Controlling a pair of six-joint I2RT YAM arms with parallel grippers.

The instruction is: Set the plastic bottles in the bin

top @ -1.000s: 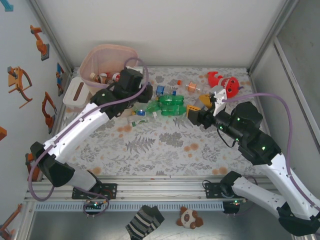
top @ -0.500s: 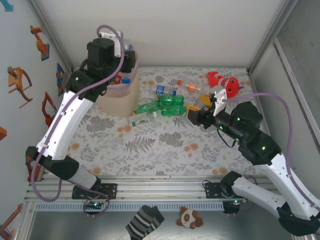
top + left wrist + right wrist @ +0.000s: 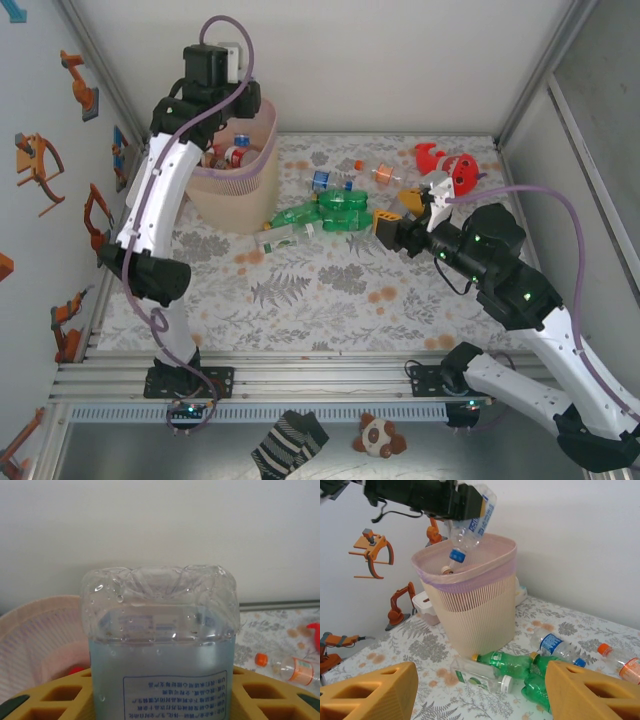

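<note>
Right wrist view shows you the bottle (image 3: pixel 470 524) tilted, cap down over the bin (image 3: pixel 475 610), grasped by the left fingers (image 3: pixel 45 702); left wrist view shows its base. Right fingers (image 3: pixel 375 690) are released.

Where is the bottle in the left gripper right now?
Right wrist view: the bottle hangs cap-down in the left gripper over the bin, at the far left corner of the table.

Plain white back wall (image 3: pixel 350 60), evenly lit. Left wall (image 3: pixel 30 100) pale, bearing orange robot-arm stickers (image 3: pixel 40 165). Grey leaf-patterned tablecloth (image 3: pixel 320 290) with orange spots; metal rails (image 3: pixel 320 375) run along its near edge.
</note>
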